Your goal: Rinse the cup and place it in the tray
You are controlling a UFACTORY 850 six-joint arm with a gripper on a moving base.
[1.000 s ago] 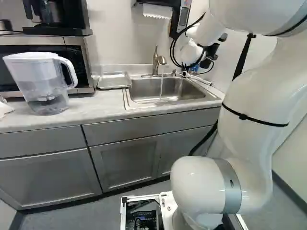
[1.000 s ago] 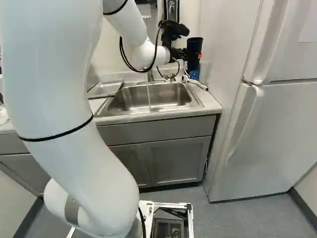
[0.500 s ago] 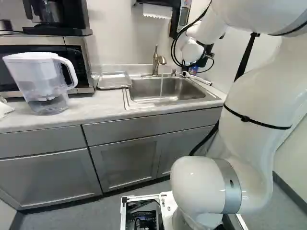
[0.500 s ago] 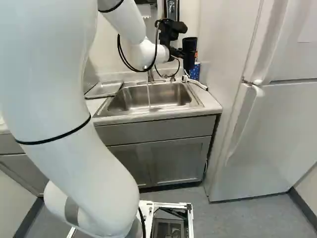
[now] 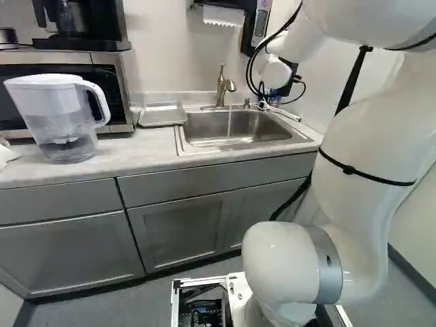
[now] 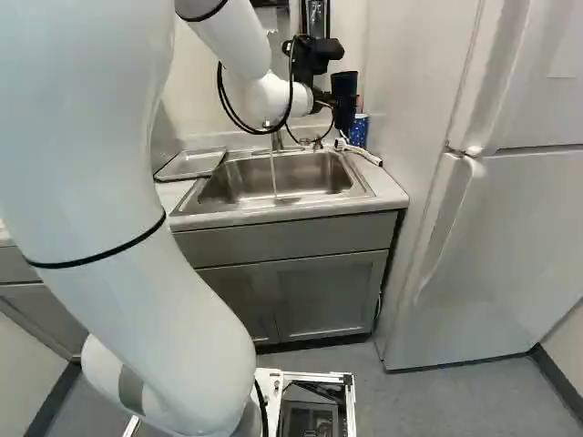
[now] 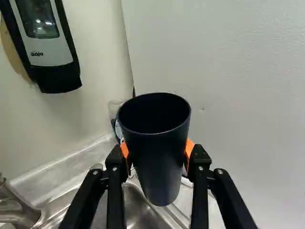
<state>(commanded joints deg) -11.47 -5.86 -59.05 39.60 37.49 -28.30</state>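
Wrist view and right base view agree: the gripper [image 6: 333, 100] has its two fingers parted by the width of a dark cup [image 7: 159, 162], orange pads [image 7: 189, 149] pressing it from opposite sides. The cup is up in the air, mouth upward, above the sink's back right corner. Near that corner stands a blue spotted container [image 6: 356, 131], with a white tube [image 5: 283, 112] lying by the sink's back right corner. On the wall, a soap dispenser [image 7: 55, 71] hangs above the counter's back edge.

The faucet [image 5: 222, 85] rises at the sink's back edge, and a thin stream of water [image 5: 229, 122] runs from it into the sink [image 6: 319, 173]. Just beside the sink's left edge, towards the counter's back edge, lies the metal tray [image 5: 161, 114]. Farther left on the counter [image 5: 136, 153] a clear pitcher [image 5: 58, 122] stands upright in front of the microwave [image 5: 127, 102], which carries a coffee maker [image 5: 71, 20]. Past the counter's right end stands a white fridge [image 6: 519, 237].
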